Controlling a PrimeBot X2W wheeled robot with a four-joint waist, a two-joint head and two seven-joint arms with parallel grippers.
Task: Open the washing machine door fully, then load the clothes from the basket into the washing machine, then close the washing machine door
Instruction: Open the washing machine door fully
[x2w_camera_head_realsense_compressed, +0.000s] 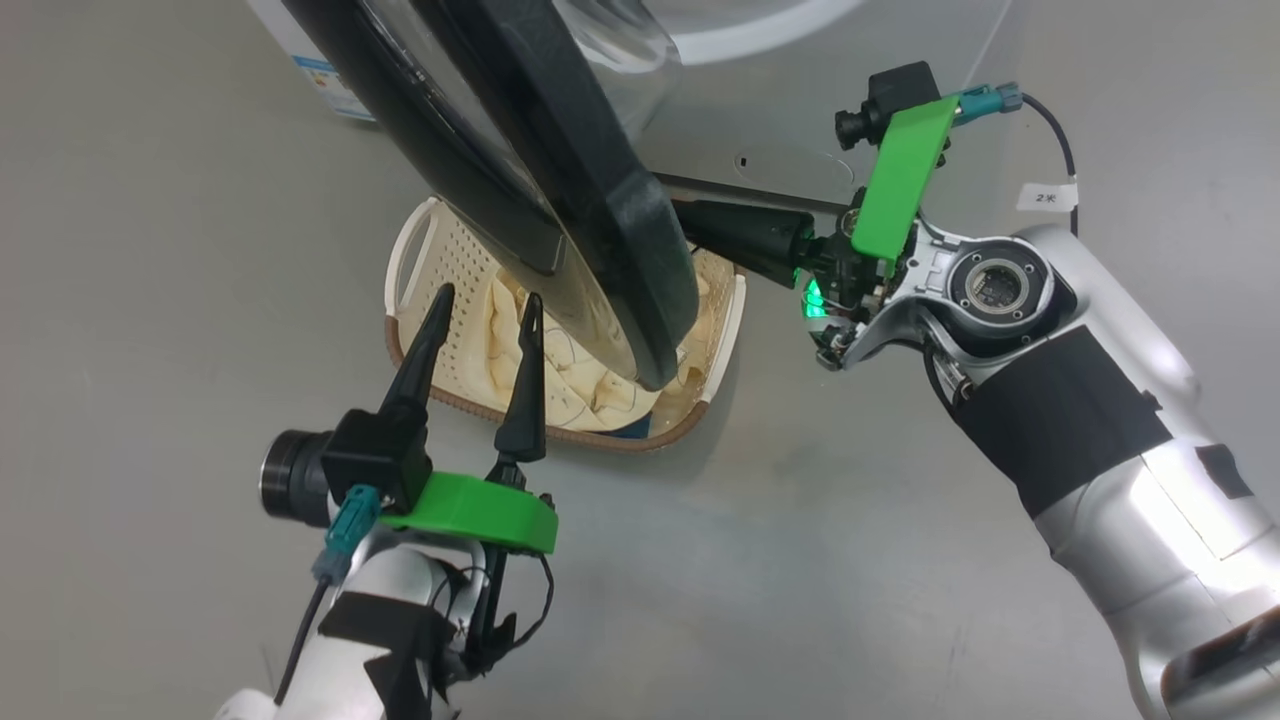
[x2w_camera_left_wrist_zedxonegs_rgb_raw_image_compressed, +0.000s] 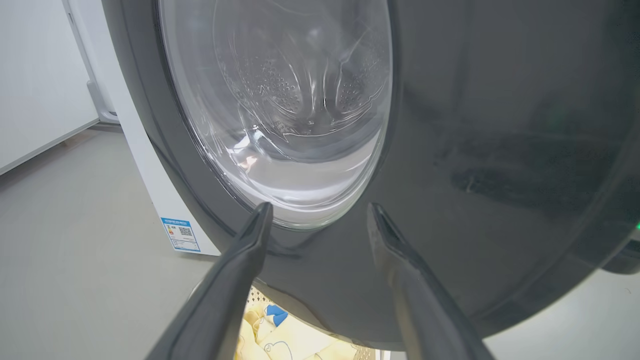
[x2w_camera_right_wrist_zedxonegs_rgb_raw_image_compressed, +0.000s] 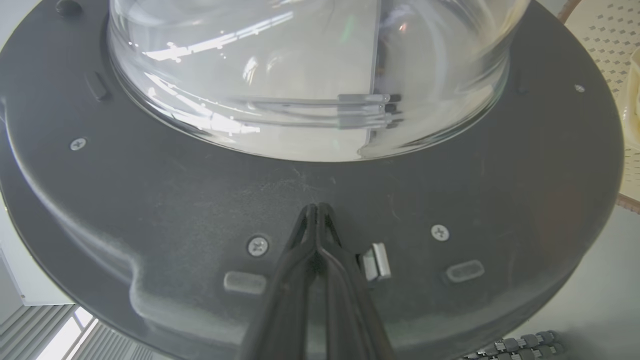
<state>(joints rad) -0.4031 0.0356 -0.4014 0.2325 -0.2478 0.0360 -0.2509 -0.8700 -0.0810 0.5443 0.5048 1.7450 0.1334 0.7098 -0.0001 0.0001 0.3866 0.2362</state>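
A smooth grey floor (x2w_camera_head_realsense_compressed: 130, 330) runs up to a white washing machine.

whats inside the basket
Pale yellow clothes with bear outlines lie in the basket. The open door hangs over its middle, so whatever lies beneath that stretch is hidden.

The door (x2w_camera_left_wrist_zedxonegs_rgb_raw_image_compressed: 500, 150) rim is glossy black plastic outside, mirror-smooth, while its inner face (x2w_camera_right_wrist_zedxonegs_rgb_raw_image_compressed: 150, 200) looks matt dark grey and lightly scuffed, with bright metal screws (x2w_camera_right_wrist_zedxonegs_rgb_raw_image_compressed: 258, 246); the bowl (x2w_camera_left_wrist_zedxonegs_rgb_raw_image_compressed: 290, 100) is clear, smooth glass. The basket (x2w_camera_head_realsense_compressed: 450, 260) is cream perforated plastic, and the clothes (x2w_camera_head_realsense_compressed: 560, 385) are soft matt cloth. The floor (x2w_camera_head_realsense_compressed: 150, 300) is smooth grey with a dull sheen.
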